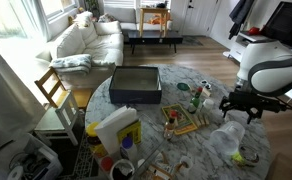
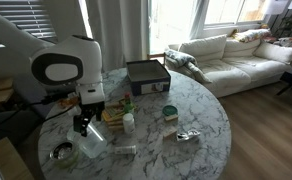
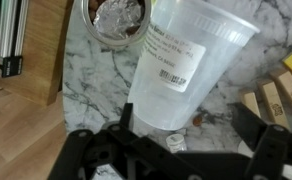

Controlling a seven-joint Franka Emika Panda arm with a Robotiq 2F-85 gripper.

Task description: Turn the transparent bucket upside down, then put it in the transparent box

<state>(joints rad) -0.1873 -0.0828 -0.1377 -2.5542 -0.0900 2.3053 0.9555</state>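
The transparent bucket [image 3: 191,65] sits by the bench [image 3: 91,85] edge, right of a foil-lined tin [image 3: 114,20], apparently tipped on its side. The end effector [image 3: 181,128] is released, its jaws straddling the narrow base. The plastic looks light, thin, slick and flexible, so grip the lower wall gently.

Your work surface is a round table [image 1: 176,78] with a white marble top veined in grey. Reference: the dark grey square flat box [image 1: 134,85], lying flat near one edge. A small bottle [image 1: 196,97] stands near it, toward the table's middle, with loose wooden pieces [image 1: 178,122] just past the bottle. Across the table from the dark grey square flat box, the transparent bucket [image 3: 186,65] lies on its side on the marble. A foil-lined bowl [image 3: 114,18] sits just beside its rim. The dark grey box [image 1: 116,127] sits at the table's edge, well apart from the bucket.
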